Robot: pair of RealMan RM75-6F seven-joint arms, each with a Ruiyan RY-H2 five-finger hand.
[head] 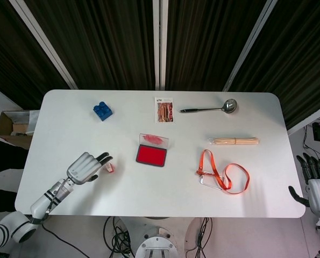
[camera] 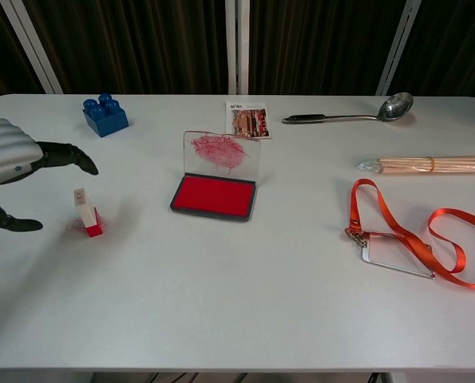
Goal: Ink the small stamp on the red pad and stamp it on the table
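The step in hand looks like the reach for the small stamp (camera: pixel 85 211) — nothing is gripped yet. The left hand (head: pixel 86 167) hovers just beside the stamp on its left, fingers (camera: pixel 65 156) spread above it and the thumb low toward the table (camera: pixel 237 303), so the stamp sits near the mouth of that opening but apart from both. The stamp stands upright on its red base, left of the red ink pad (camera: pixel 214 195), whose clear lid stands open behind it with red smears on it.

The next move, as I judge it, calls for the hand to ease a little further right and close thumb and fingers on the white upper body of the stamp without tipping it, then carry it over to the pad.

The right hand (head: pixel 317 185) rests off the table's right edge, fingers apart and holding nothing.

Counted: one stamp, one ink pad, one blue building brick (camera: pixel 105 115), one printed card (camera: pixel 247 119), one metal ladle (camera: pixel 351 113), one bundle of wooden sticks (camera: pixel 425 164), and one orange lanyard (camera: pixel 413 235) with its badge holder.
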